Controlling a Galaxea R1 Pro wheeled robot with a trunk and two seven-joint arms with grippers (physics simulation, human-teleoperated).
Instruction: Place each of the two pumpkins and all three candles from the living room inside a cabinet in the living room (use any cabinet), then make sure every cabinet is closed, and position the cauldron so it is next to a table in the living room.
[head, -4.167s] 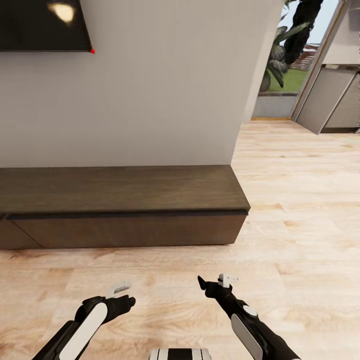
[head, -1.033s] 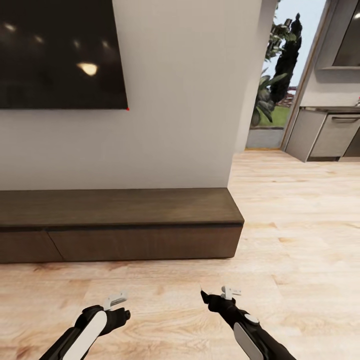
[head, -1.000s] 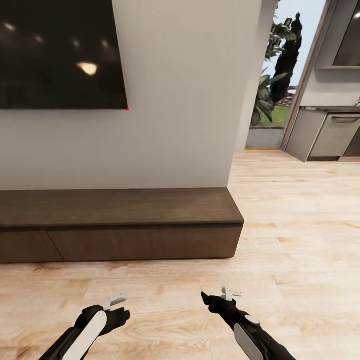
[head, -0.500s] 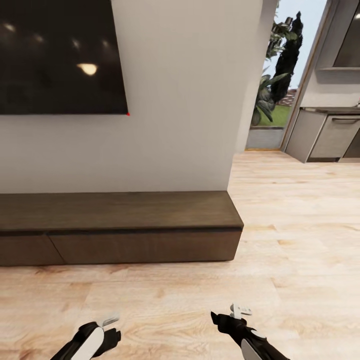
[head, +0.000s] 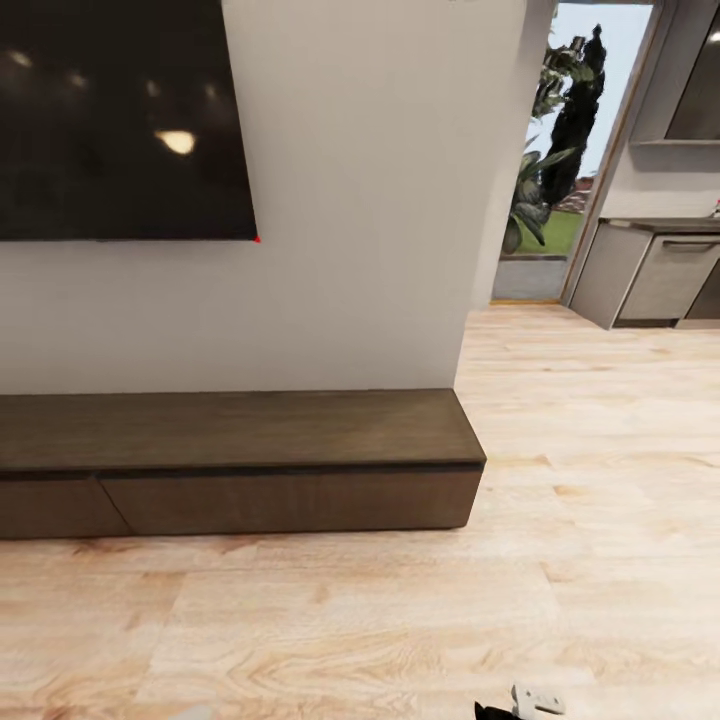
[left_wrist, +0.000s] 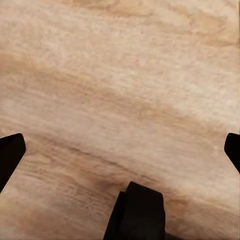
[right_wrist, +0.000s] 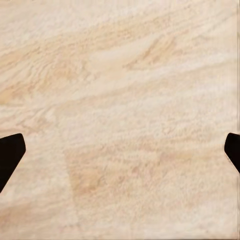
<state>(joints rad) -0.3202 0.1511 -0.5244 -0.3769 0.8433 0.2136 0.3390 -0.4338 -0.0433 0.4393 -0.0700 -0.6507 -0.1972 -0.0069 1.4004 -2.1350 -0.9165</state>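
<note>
Stretching along the white wall at ten o'clock, the cabinet (head: 240, 460) showed dark matte wood with flat, handleless fronts, all flush; its left end was cut off. Both wrist views showed black fingers (left_wrist: 10, 152) (right_wrist: 10, 150) spread wide, empty, over bare pale plank floor (head: 560, 560), open toward two o'clock.

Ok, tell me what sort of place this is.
Most likely a home living room: a dark wall-mounted TV above a long low dark-wood cabinet, pale wood floor, and kitchen units through the opening.
</note>
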